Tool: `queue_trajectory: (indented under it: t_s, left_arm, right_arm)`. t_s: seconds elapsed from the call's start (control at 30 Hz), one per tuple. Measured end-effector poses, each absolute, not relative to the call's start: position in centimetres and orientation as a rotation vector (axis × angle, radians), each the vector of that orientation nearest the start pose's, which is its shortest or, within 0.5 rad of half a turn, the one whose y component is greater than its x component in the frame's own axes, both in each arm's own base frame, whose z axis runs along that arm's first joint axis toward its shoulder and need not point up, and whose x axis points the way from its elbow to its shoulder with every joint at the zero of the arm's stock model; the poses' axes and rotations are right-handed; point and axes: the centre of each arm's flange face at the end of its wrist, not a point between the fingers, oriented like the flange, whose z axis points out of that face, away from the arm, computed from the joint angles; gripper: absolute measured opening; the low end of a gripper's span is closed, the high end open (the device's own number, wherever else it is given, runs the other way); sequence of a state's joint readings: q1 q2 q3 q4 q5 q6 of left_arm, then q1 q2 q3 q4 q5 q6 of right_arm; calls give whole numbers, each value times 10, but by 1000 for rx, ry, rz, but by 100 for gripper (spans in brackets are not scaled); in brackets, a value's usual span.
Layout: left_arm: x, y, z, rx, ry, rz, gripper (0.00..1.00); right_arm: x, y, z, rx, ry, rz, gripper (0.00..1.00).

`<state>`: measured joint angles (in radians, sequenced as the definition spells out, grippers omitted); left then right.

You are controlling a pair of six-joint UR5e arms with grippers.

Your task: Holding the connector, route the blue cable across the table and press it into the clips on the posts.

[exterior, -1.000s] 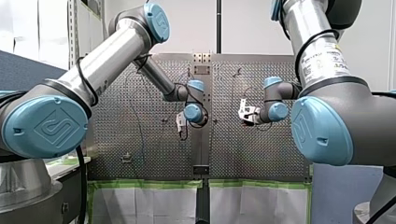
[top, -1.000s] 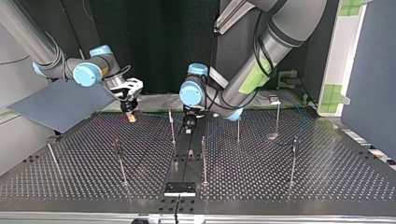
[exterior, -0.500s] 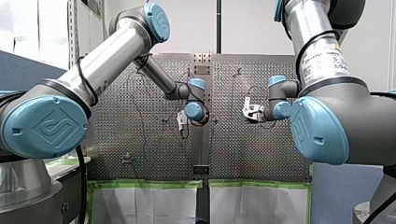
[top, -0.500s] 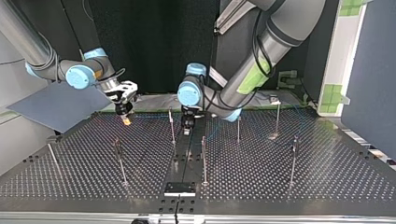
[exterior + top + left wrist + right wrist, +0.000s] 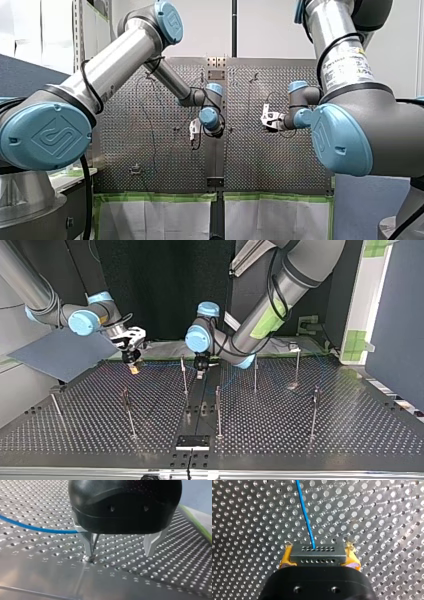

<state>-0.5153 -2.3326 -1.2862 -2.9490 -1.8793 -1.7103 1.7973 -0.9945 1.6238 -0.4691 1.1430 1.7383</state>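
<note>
Cable (image 5: 305, 517) ran straight out of the connector (image 5: 317, 552), which the right gripper (image 5: 319, 559) held clamped between its yellow pads (image 5: 285, 560), low over the table (image 5: 249, 510) near the far edge at the top view's left. From there the blue line lay across to the left gripper (image 5: 118, 555), whose metal fingers (image 5: 87, 543) stood well apart with nothing between them. The cable met the outer side of one finger and was lost behind it. A thin post (image 5: 95, 538) stood just beside that same finger (its clip I could not make out). The step, as I judged it, was seating the cable at this post. Doing it well would call for the right gripper to hold the line taut and level with the clip while the left came down on the cable close to the post, pressing squarely rather than dragging sideways. The finger so near the post was the main risk, since a small sideways slip could bend the post or knock the cable off line. Other posts (image 5: 255, 376) stood scattered over the table, and any sweep of the connector would have to pass above or between them. A black plate (image 5: 192, 441) sat at the near edge, and a grey panel (image 5: 60, 352) lay beyond the table at that view's left, both well apart from the work.
</note>
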Motion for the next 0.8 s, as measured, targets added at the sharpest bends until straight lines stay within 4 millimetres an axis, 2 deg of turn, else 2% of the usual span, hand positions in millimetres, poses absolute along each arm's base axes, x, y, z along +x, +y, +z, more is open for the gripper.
queue_trajectory:
  t_s: [0.2, 0.6, 0.8]
  left_arm:
    - [550, -441, 170, 156, 1870, -150, 98]
    - [501, -459, 216, 167, 1825, -150, 98]
    - [469, -473, 224, 210, 1828, -175, 98]
  right_arm:
    - [303, -570, 175, -2330, 1522, -2262, 0]
    - [289, -577, 175, -2328, 1565, -2253, 0]
    - [281, -580, 174, -2334, 1584, -2249, 0]
